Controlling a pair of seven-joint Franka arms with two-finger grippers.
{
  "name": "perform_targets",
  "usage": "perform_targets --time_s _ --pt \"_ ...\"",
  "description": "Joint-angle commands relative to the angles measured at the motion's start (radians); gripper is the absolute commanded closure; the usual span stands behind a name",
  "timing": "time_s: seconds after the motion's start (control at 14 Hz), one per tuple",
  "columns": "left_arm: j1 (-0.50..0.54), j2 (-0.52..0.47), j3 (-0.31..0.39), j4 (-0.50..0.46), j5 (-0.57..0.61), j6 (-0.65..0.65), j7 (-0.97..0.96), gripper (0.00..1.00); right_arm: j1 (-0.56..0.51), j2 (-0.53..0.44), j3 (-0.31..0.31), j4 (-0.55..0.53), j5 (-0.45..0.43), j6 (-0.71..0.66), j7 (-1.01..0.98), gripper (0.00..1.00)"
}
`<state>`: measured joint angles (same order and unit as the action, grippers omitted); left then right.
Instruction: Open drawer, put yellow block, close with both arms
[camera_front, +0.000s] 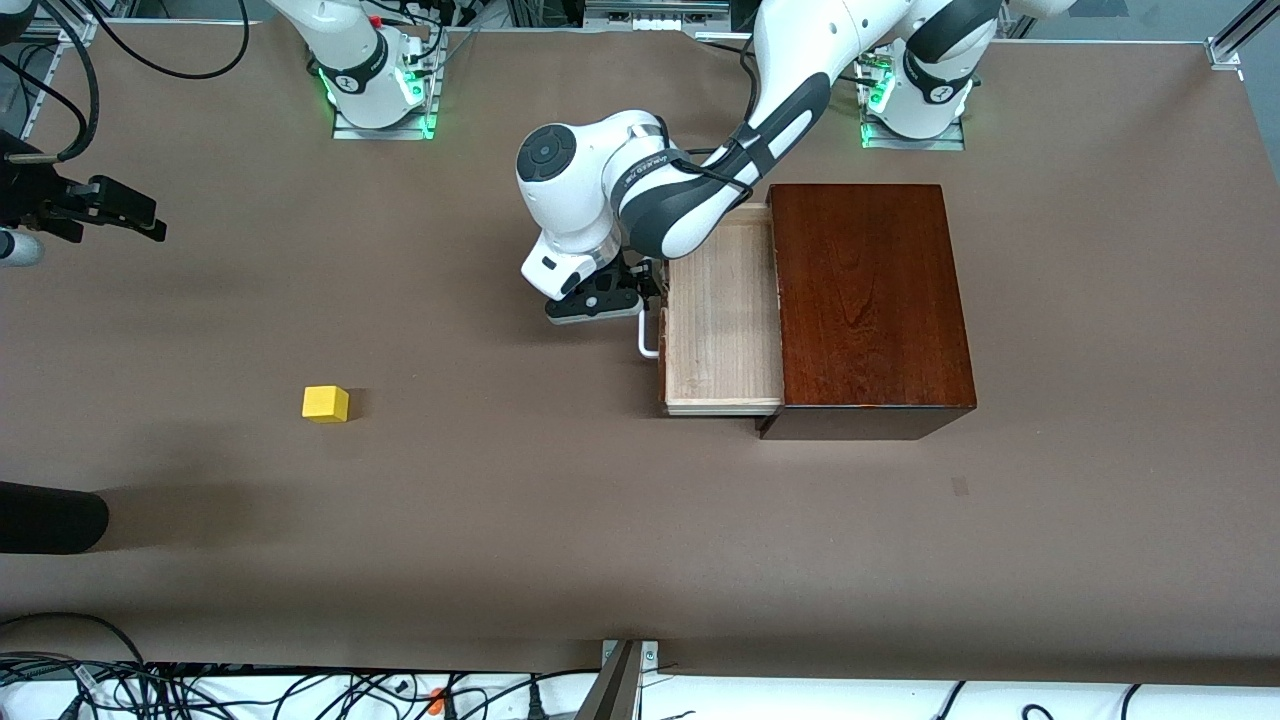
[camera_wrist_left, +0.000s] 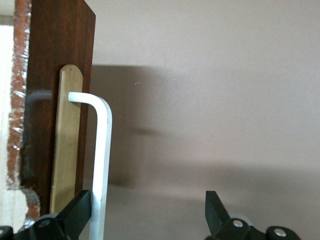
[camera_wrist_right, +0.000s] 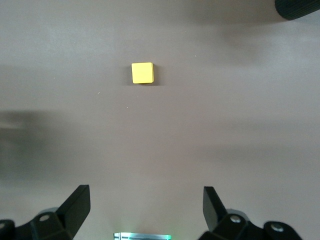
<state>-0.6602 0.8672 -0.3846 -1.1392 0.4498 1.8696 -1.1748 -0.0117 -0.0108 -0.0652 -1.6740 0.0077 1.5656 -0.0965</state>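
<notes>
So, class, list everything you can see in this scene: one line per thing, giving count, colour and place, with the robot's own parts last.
Glossy dark-brown wooden box: one, toward the left arm's end of the table.
Pale light-wood drawer: one, pulled open from the box, empty, white U-shaped bar handle.
Small bright yellow cube: one, on the table toward the right arm's end.
Table: one, brown.
Left gripper: black, open, one finger by the handle.
Right gripper: black, open, over bare table near the cube.

Left tool (camera_wrist_left: 147, 212) low, fingers apart; right tool (camera_wrist_right: 146, 207) up, open.
</notes>
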Motion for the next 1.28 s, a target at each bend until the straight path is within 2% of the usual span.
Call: perform_targets --time_s 0.0,0.14,0.28,0.43,0.64,0.85,1.21 --pt "-0.009 0.012 -0.010 0.055 -0.017 -0.006 -0.014 0.00 -0.014 0.008 0.012 0.014 0.018 -0.007 -0.009 0.00" --pt "0.010 -0.034 -0.011 0.055 -0.052 -0.032 -0.005 0.00 -0.014 0.011 0.012 0.014 0.018 -0.001 -0.008 0.00" --pt "0.071 -0.123 -0.029 0.039 -0.097 -0.082 0.027 0.00 -0.014 0.015 0.012 0.014 0.018 0.008 -0.008 0.00" --pt "0.144 -0.235 -0.045 -0.029 -0.160 -0.140 0.102 0.00 -0.011 0.020 0.012 0.016 0.017 0.014 -0.008 0.00" --pt "0.272 -0.391 -0.046 -0.158 -0.239 -0.155 0.216 0.00 -0.005 0.051 0.012 0.019 0.018 0.079 -0.002 0.00" --pt "0.379 -0.476 -0.046 -0.205 -0.267 -0.182 0.309 0.00 0.025 0.136 0.012 0.016 0.018 0.158 0.003 0.00" --pt "0.568 -0.539 -0.046 -0.208 -0.327 -0.231 0.501 0.00 0.108 0.334 0.010 0.010 0.012 0.286 0.009 0.00"
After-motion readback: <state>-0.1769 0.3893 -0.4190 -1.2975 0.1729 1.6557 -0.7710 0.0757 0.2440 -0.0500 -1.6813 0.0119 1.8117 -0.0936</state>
